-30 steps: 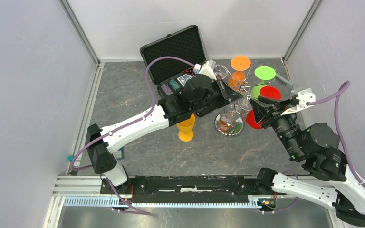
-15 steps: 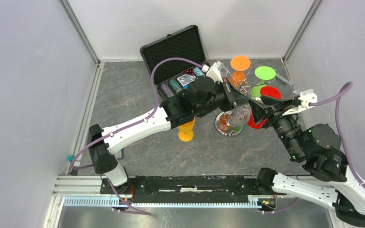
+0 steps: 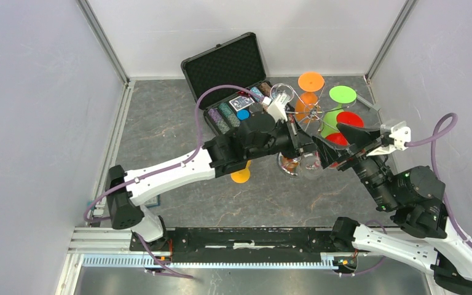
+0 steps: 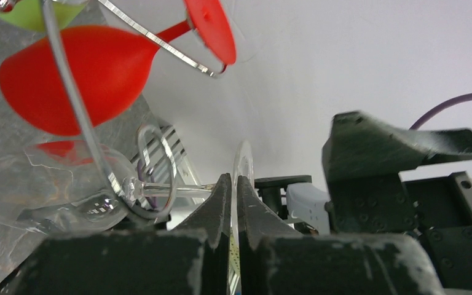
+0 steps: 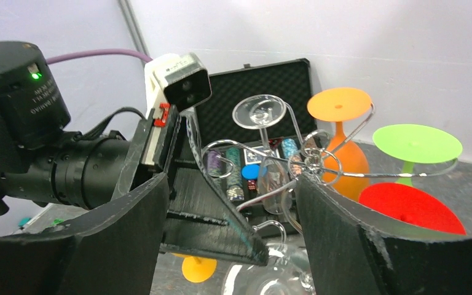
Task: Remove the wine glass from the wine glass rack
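Several coloured glasses [image 3: 311,81] crowding rack [image 5: 311,162], black case [image 3: 224,64] behind, right tool [image 5: 230,184] alongside.

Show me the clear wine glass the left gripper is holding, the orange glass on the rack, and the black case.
clear wine glass [image 4: 55,196]: left wrist view, on its bowl.
orange glass [image 5: 339,103]: right wrist view, on its round foot.
black case [image 3: 224,64]: top external view, on its open lid.
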Motion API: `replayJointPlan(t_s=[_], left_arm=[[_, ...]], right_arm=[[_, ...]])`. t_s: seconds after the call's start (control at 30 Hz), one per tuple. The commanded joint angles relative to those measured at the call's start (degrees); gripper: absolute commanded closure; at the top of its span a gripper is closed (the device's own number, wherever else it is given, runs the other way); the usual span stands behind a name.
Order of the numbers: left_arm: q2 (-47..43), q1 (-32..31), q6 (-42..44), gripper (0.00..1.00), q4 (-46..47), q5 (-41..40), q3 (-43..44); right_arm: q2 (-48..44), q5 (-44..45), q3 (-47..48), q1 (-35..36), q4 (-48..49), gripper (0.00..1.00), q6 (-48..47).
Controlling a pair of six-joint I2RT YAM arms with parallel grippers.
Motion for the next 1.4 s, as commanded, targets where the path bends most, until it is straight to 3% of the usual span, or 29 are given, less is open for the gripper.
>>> replayJointPlan(t_s=[0.0,0.23,0.57,1.0,1.37], left_arm=[[-7.5,-0.6,-2.2,0.98,7.4,-0.4,-4.4],[-13.4,-1.5,-3.2,0.98,9.3,-0.3,-10.6],[-26.6,-1.3,-0.8,0.98,4.1,-7.6,-19.8],[-34.9,6.5,-0.8,0.98,-1.1,-8.3,-23.8],[-38.4,7.9,-1.6,0.98,-2.2,-9.5,-24.1]], right_arm=[[-1.6,-6.5,-1.2,0.0,5.1,0.17,-1.8],[-0.7,-14.1,-0.7,0.0,8.3,0.08,-4.2],[0.4,-20.7,-3.1,0.1,11.6,0.06,-1.2],[1.5,-32.1,-7.4,0.0,17.4,0.07,-2.6],[0.5,-41.6,-16.9,0.0,23.0,0.07,-9.7]])
